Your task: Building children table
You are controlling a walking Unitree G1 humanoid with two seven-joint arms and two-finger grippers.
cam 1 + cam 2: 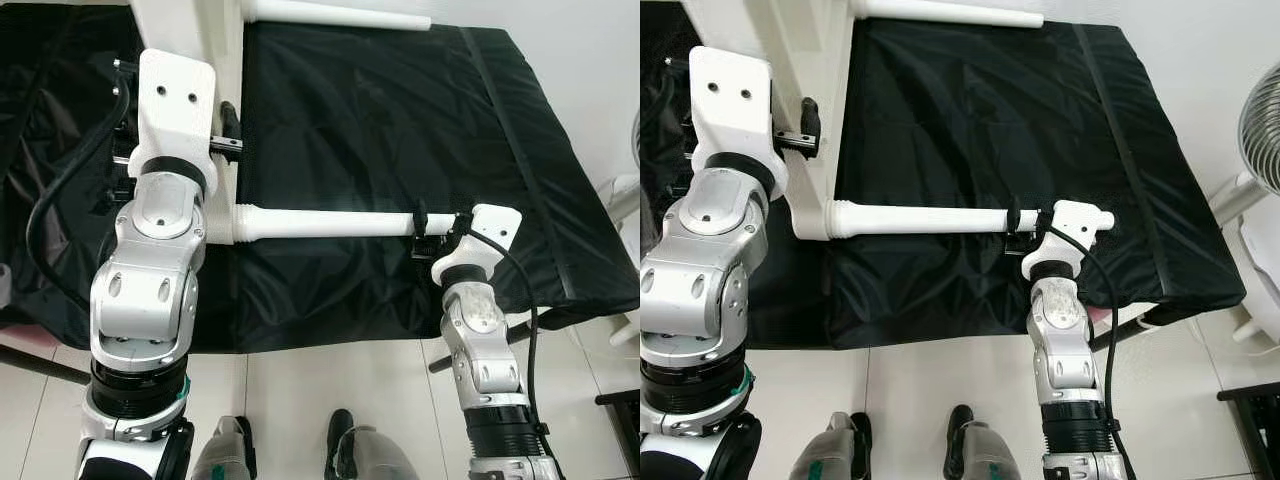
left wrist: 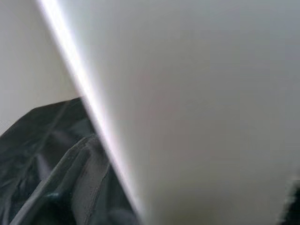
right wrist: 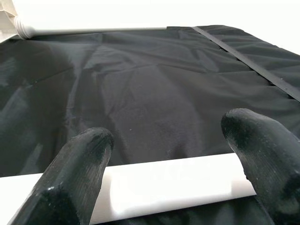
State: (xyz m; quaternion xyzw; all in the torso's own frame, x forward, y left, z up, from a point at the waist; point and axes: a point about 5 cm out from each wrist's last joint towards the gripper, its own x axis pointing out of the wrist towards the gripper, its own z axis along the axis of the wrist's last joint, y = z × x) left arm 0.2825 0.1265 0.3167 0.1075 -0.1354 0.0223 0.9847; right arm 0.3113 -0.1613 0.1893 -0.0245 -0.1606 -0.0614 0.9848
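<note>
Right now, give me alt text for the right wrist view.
Two black fingers of the right gripper reach over a white table leg lying across a black cloth. A second white leg lies at the cloth's far edge.

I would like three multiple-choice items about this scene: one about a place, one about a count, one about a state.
1. Where is the right gripper?
A. at the free end of the near leg
B. on the floor
C. on the far leg

2. How many white legs stick out from the tabletop?
A. none
B. two
C. five

3. How do the right gripper's fingers stand?
A. pressed flat together
B. both across the leg, with a gap between them
C. folded away from the leg

Key: 1 A, the fingers sit at the leg's end over the black mat. 2 B, one near and one far leg show. 3 B, the right wrist view shows the two fingers reaching over the white leg, spaced apart.
</note>
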